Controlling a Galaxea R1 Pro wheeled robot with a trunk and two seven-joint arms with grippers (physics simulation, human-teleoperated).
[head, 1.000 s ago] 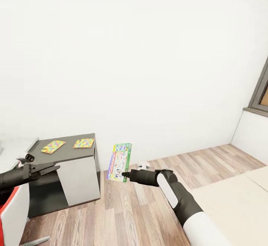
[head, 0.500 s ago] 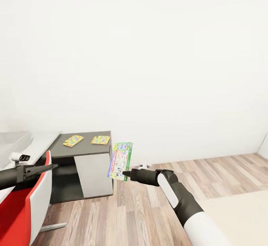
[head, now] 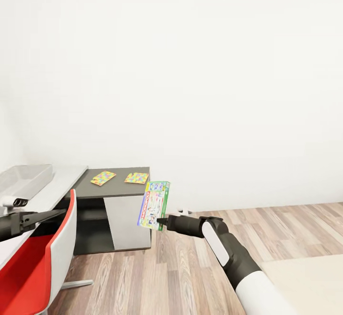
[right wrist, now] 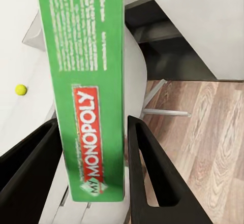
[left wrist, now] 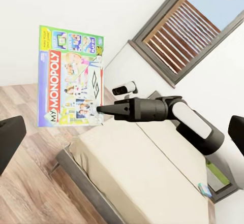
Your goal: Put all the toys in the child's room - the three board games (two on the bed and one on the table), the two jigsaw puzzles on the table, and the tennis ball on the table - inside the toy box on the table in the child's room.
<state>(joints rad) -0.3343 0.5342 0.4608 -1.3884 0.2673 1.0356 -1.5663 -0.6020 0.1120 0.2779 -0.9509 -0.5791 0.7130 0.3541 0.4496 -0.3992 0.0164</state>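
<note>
while clamped upright in the right tool, off the floor just right of the desk, the board game shows a green edge and cartoon lid reading "my monopoly". two jigsaw puzzles lie on the desk. the right wrist view adds a tennis ball. left tool: wide open.

The head camera looks forward from afar, while both wrist cameras sit close, all three sharing the Monopoly box.
</note>
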